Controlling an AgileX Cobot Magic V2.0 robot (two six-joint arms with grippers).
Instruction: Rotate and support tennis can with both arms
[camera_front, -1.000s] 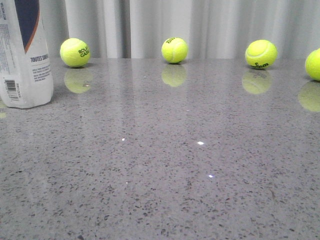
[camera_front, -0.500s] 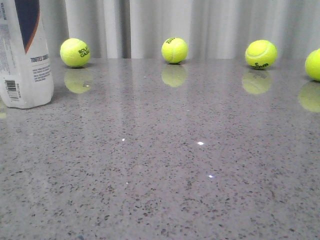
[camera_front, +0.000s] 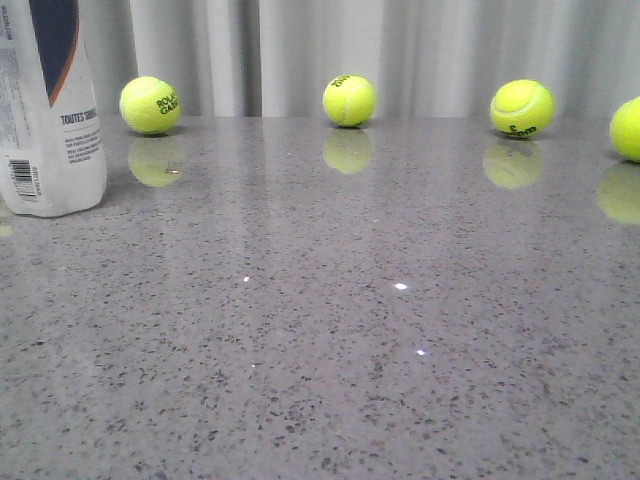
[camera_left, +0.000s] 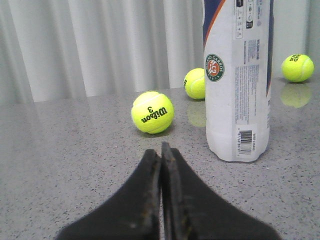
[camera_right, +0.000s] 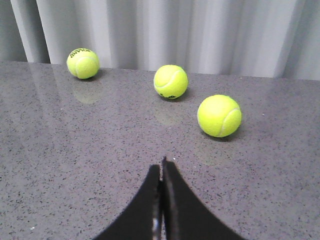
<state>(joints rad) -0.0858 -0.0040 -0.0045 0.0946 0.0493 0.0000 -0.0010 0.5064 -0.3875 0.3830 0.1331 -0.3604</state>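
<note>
The tennis can (camera_front: 52, 120) stands upright at the far left of the table in the front view, white with a navy and orange label and a barcode low down. It also shows in the left wrist view (camera_left: 238, 85), with its round emblem and barcode facing me. My left gripper (camera_left: 161, 150) is shut and empty, low over the table, short of the can and off to its side. My right gripper (camera_right: 161, 165) is shut and empty over bare table, with no can in its view. Neither arm shows in the front view.
Several yellow-green tennis balls lie along the back of the grey speckled table (camera_front: 330, 330): one next to the can (camera_front: 150, 105), one mid-back (camera_front: 349, 100), two at the right (camera_front: 521, 108). A Wilson ball (camera_left: 152, 112) lies ahead of the left gripper. Grey curtains hang behind.
</note>
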